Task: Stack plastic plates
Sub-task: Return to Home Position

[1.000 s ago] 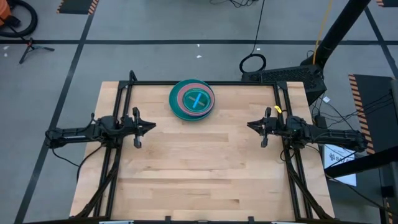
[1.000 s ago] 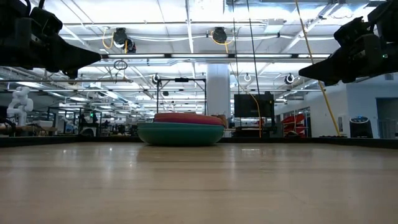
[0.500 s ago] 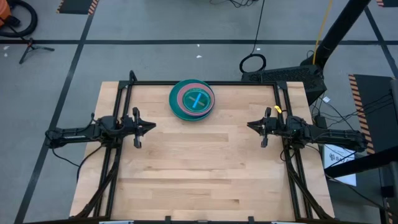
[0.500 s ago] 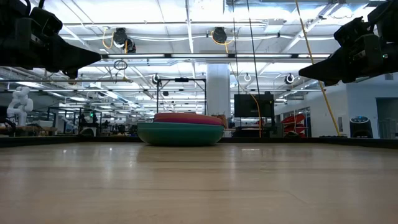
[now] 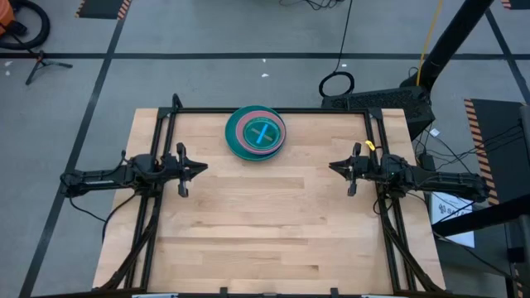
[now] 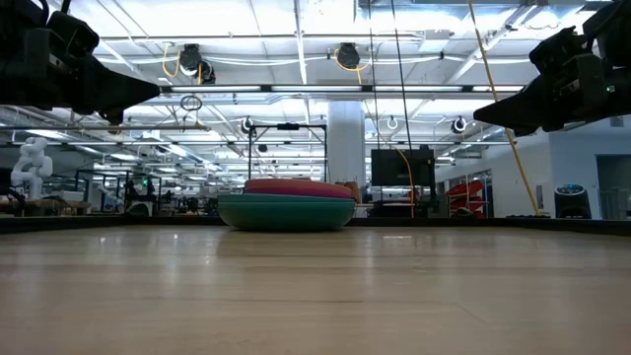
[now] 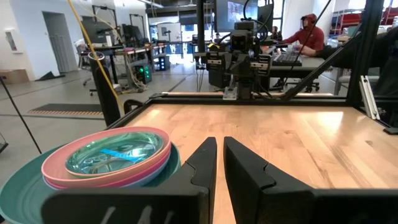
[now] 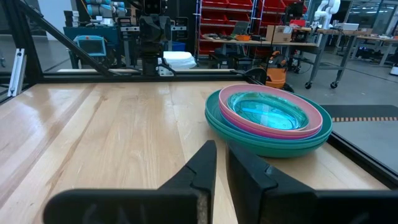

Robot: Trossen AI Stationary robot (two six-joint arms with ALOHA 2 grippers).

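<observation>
On the bench (image 5: 265,232) near its far edge, the stacked plastic plates (image 5: 256,132) could slide off if jolted; the left end effector (image 5: 204,168) and right end effector (image 5: 332,167) hang far apart, well clear.

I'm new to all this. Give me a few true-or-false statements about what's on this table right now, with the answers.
1. All the plates sit in one stack. True.
2. The left gripper holds a plate. False: it is empty, at the side of the table.
3. The top plate is see-through cyan. True.
4. The stack stands mid-table. False: it is near the far edge.
5. The right gripper touches the stack. False: it hangs apart from it.
</observation>
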